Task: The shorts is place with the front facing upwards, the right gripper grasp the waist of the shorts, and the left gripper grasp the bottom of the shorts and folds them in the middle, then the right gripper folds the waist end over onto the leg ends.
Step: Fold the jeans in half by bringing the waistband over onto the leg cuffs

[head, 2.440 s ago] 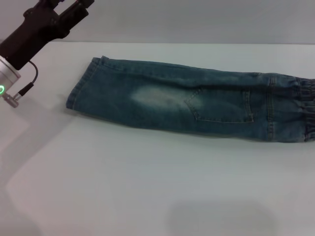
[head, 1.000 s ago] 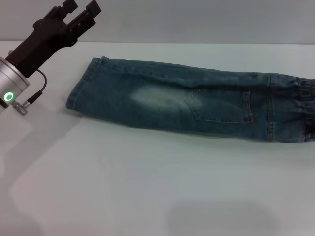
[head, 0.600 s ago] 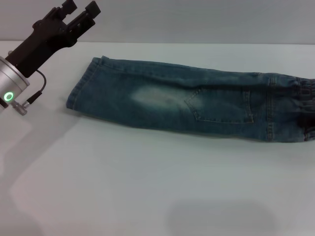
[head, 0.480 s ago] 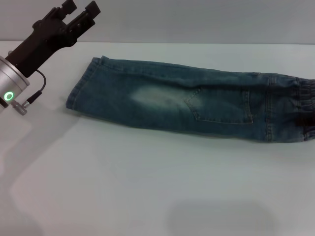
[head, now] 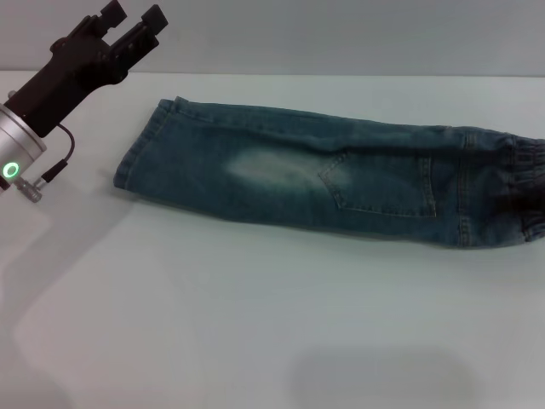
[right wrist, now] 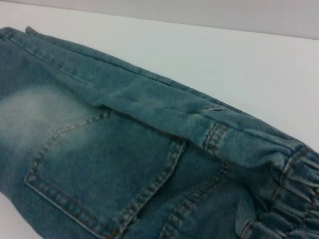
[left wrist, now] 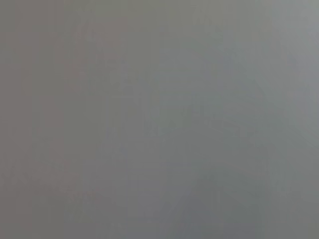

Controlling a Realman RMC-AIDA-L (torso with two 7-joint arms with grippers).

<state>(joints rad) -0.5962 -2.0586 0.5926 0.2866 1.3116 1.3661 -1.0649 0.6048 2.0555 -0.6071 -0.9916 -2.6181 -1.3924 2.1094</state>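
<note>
White table (head: 255,324) carries the shorts (head: 324,175) already folded lengthwise, so I judge the waist-over-legs fold next: my left gripper (head: 129,24) hovers spread beyond the hems, the right gripper's fingers I cannot tell

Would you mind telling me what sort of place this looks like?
Probably a lab or test bench: a bare white table, a plain grey wall, and only denim shorts laid out before the left gripper.

left gripper (head: 130,23) | raised at far left, fingers (head: 153,16) parted, pointing up and away | right gripper | cannot tell
</note>
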